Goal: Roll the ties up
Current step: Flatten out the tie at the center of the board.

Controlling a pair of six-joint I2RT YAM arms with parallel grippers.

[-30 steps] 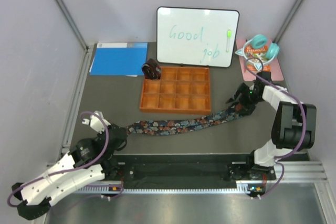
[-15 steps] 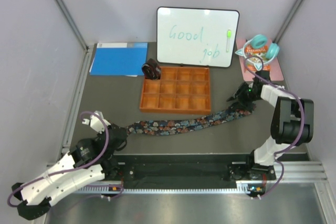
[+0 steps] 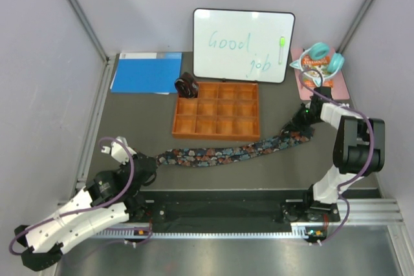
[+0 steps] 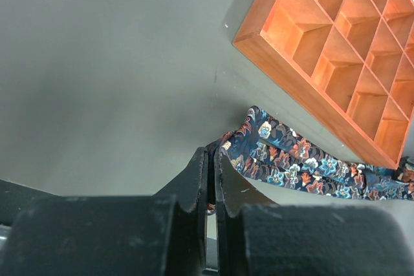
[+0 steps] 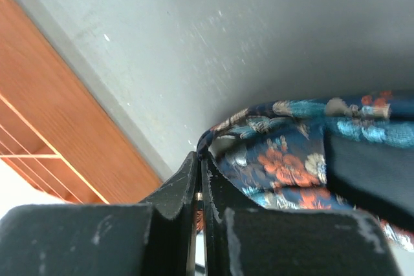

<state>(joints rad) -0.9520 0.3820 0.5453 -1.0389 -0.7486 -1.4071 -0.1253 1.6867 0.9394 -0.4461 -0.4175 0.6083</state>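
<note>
1. Right end effector (image 3: pixel 303 119): its fingers are pressed together, and in the right wrist view the edge of the floral tie (image 5: pixel 284 153) goes in between the tips, so I judge that it is pinching the fabric at this end.
2. Left end effector (image 3: pixel 150 163): it is also closed. In the left wrist view the pointed end of the floral tie reaches the tips and seems to be nipped there.
3. Between the two, the floral tie (image 3: pixel 220 153) lies flat on the worktop (image 3: pixel 142 121) as one long strip. Its long axis runs from left to right and rises a little toward the far right. Each arm has one end, so neither arm is nearer to the tie as a whole.
4. From the right end effector, the free length goes away to the left. From the left one, it goes to the right. I think a roll must travel along this axis, one end turning over toward the other.
5. Just beyond the strip stands the orange tray (image 3: pixel 217 135), with its near rim beside the tie. A lifted end could catch on this rim.
6. At the far left corner of the tray sits the brown tie (image 3: pixel 187 85), already in a coil.
</note>
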